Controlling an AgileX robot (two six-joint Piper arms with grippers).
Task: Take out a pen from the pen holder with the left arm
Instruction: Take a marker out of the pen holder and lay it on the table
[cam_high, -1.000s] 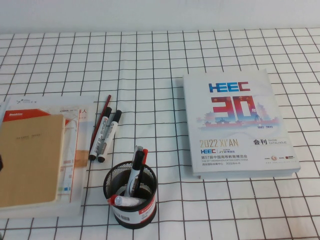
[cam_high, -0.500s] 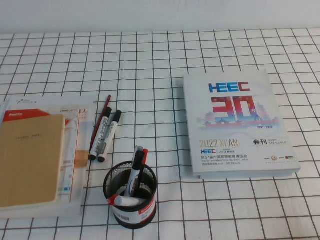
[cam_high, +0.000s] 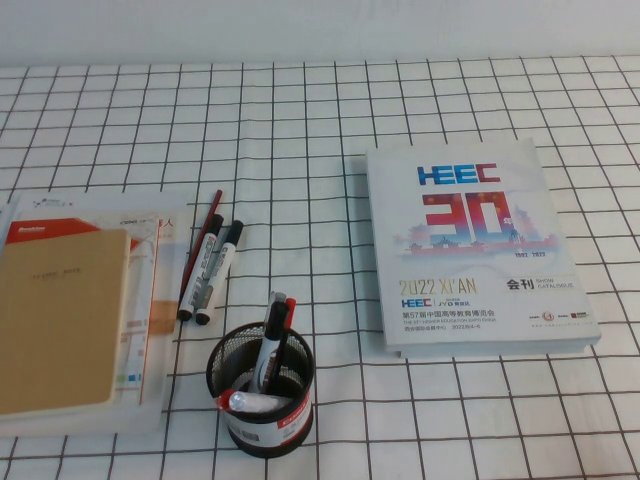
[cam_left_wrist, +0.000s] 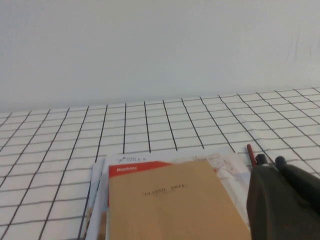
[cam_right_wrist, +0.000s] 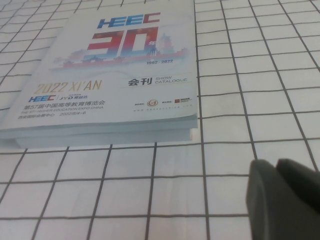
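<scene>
Since the left gripper hangs closed near the tan notebook, apart from the mesh pen holder between notebook and catalogue, reaching in unopened could topple it and its markers; the right gripper sits closed beside the catalogue.

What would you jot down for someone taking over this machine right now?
Left tool: shut, empty, by the notebook at the left of the table; out of the high view.
Right tool: shut, empty, low over the table on the robot's side of the book.
Holder: near edge, between notebook and book, with pens in it. Two markers and a pencil lie beside the notebook.
Done: nothing yet; no pen gripped.
Left: bring the left tool to the holder, open it, grip a pen, lift it out.
</scene>
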